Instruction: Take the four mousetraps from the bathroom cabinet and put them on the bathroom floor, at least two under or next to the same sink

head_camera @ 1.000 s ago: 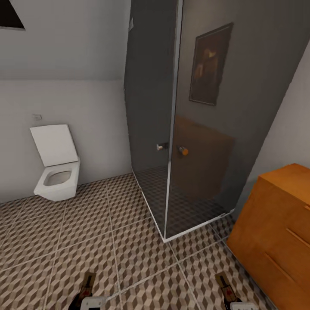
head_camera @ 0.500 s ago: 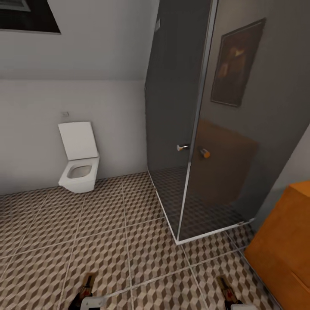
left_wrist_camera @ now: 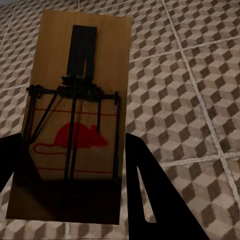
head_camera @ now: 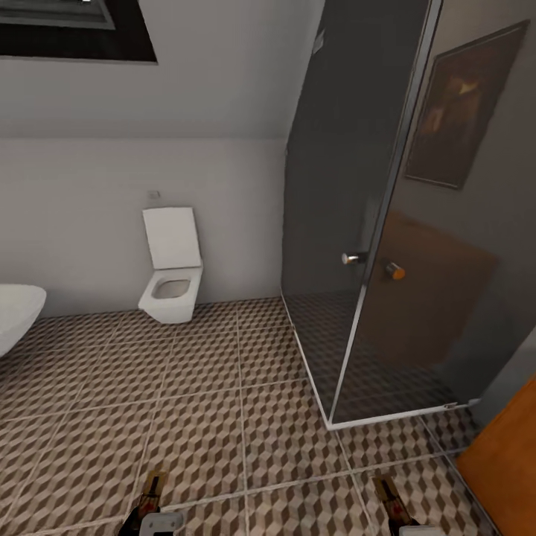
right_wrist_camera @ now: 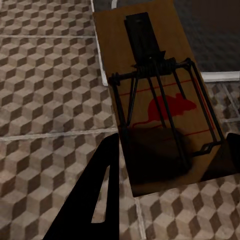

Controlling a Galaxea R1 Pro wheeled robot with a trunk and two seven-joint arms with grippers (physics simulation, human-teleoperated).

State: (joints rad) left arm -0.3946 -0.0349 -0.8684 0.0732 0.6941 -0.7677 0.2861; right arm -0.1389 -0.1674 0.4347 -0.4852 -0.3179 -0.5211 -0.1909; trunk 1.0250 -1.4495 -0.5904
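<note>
Clamped the left tool (left_wrist_camera: 70,140) on one mousetrap (left_wrist_camera: 80,65), dark fingers against the board's two long edges near the end with the red mouse print. Gripped the second mousetrap (right_wrist_camera: 145,60) the same way in the right tool (right_wrist_camera: 172,140), jaws shut across its width. Carried both well above the bathroom floor (head_camera: 208,417), on the near side of the toilet (head_camera: 173,286) and well apart from it.

Judged each board light, stiff and flat: thin wood, likely smooth along the edges, so apt to swivel or slip if the squeeze eased. Best taken by the long wooden edges, as here, clear of the dark wire bar and spring, which looked thin and easy to snag or bend. Probably safe to lay flat from a low height, and unlikely to roll or bounce once down.

Beyond the tools, patterned tiles with pale grout ran up to the toilet, with nothing lying between. To the right of the toilet stood a dark glass shower enclosure (head_camera: 357,223), its white base rail jutting furthest toward the robot and the likeliest thing to clip. Further right than that, at the lower edge, showed a corner of the orange-brown cabinet (head_camera: 506,461). Left of the toilet, a rounded white rim (head_camera: 15,316) at the edge, too cropped to name with certainty.
</note>
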